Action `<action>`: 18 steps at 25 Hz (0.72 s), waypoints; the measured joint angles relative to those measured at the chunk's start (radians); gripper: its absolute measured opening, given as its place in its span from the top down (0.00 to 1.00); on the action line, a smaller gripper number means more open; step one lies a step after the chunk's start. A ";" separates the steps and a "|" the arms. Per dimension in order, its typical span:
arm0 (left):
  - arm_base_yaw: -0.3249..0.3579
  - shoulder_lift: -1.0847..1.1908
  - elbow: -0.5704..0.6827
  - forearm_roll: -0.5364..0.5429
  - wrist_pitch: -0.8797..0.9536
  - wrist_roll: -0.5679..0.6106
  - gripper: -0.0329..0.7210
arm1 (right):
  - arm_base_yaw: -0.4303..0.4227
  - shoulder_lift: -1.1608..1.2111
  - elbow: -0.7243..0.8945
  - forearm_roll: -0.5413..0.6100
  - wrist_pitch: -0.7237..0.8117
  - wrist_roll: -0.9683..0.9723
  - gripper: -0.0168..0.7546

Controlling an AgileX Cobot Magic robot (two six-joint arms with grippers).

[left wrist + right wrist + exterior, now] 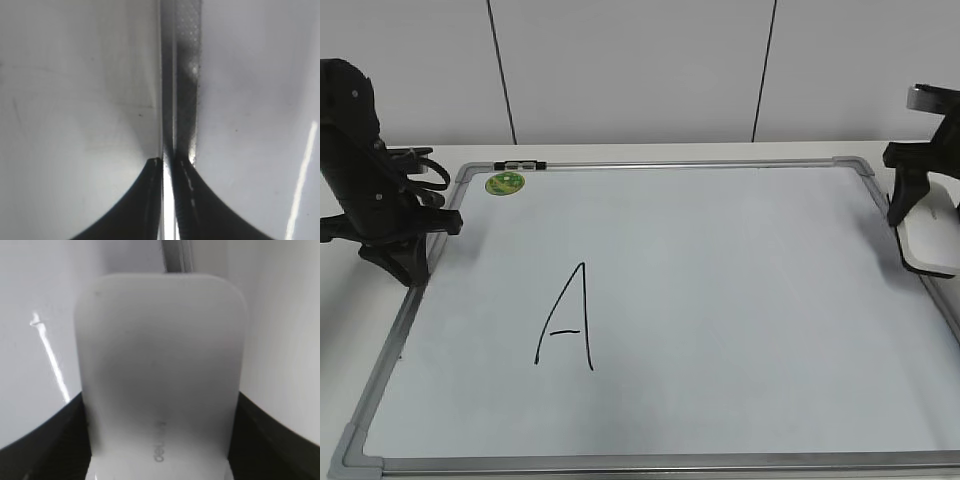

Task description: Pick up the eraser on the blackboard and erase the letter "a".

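The blackboard (pixel 720 280) is a white dry-erase board with a grey frame, lying flat on the table. A tall capital "A" (pixel 567 318) is written on its left half. No small letter "a" shows anywhere on it. The eraser (pixel 932 240) is a white rounded block over the board's right frame edge. My right gripper (pixel 910 205) holds it. In the right wrist view the eraser (pixel 160 340) fills the frame, with the right gripper's (pixel 160 402) fingers against both its sides. My left gripper (pixel 408 265) is shut and empty at the left frame rail; its tips (pixel 167 161) sit over the rail (pixel 182 75).
A round green sticker (pixel 505 183) sits in the board's far left corner, beside a small black clip (pixel 520 165) on the top rail. The white table runs round the board, with a white panelled wall behind it.
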 joint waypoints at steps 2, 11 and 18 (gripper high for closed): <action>0.000 0.000 0.000 0.000 0.000 0.000 0.87 | 0.000 0.009 -0.001 0.022 0.000 -0.002 0.29; 0.000 0.000 0.000 0.000 -0.003 0.000 0.87 | 0.000 0.028 -0.002 0.048 0.000 -0.056 0.29; 0.000 0.000 0.000 0.000 -0.003 0.000 0.87 | 0.000 0.064 -0.003 0.049 0.000 -0.110 0.29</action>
